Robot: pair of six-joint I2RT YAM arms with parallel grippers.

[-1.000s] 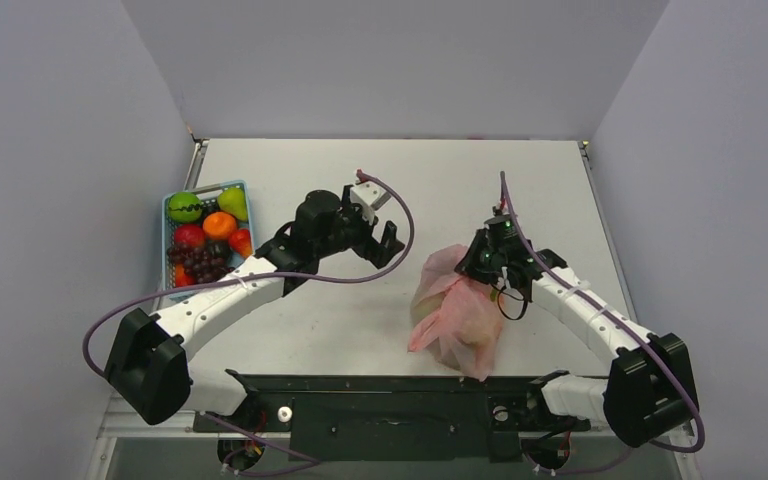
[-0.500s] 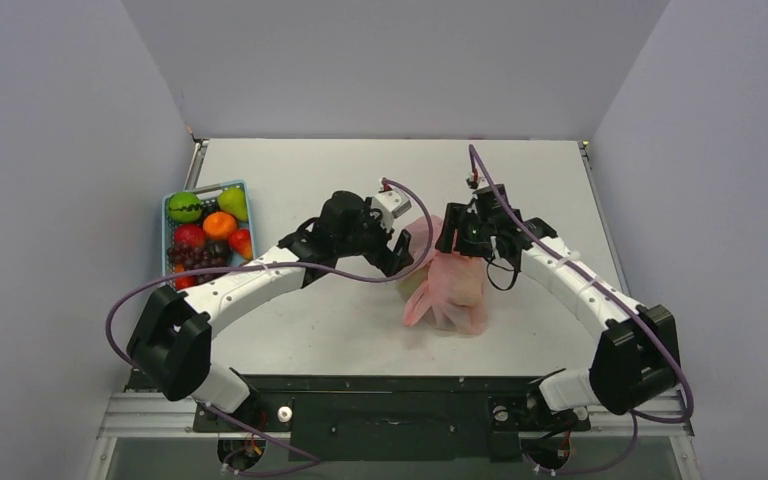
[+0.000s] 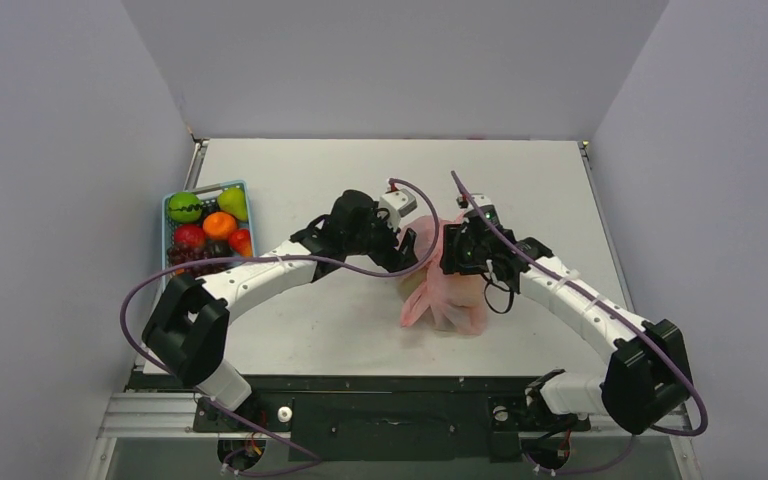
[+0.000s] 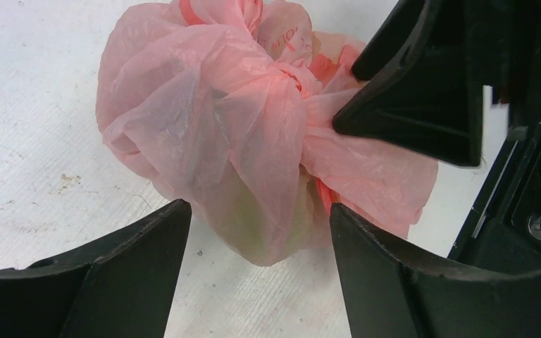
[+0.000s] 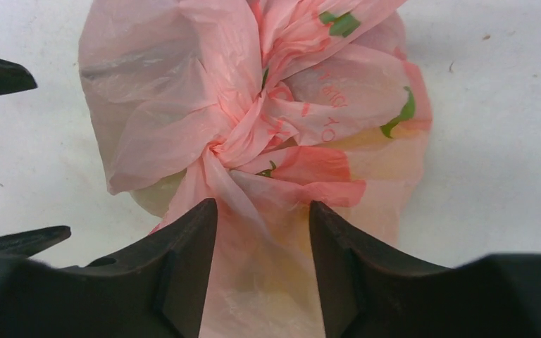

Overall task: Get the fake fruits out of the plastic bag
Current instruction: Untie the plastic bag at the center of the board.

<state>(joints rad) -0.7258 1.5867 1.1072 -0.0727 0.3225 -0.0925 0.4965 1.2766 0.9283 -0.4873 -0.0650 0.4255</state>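
The pink plastic bag (image 3: 447,293) lies knotted on the table's middle, its twisted knot (image 5: 220,151) facing up. The fake fruits stay hidden inside it; only a green-yellow tint (image 4: 255,227) and a yellow one (image 5: 285,292) show through the film. My left gripper (image 3: 407,257) is at the bag's left side, open, its fingers (image 4: 123,278) either side of the bag's lower lobe. My right gripper (image 3: 457,252) hangs over the bag's far end, open, with loose pink film between its fingers (image 5: 183,271). The two grippers face each other closely across the bag.
A light-blue basket (image 3: 169,262) with several other toy fruits stands at the table's left edge. In the left wrist view the right gripper's black fingers (image 4: 423,91) crowd the upper right, close over the bag. Grey walls enclose the table on three sides.
The left arm has swung right to the bag. The right gripper, shut on the bag a second ago, carried it farther back and left, then opened over it.
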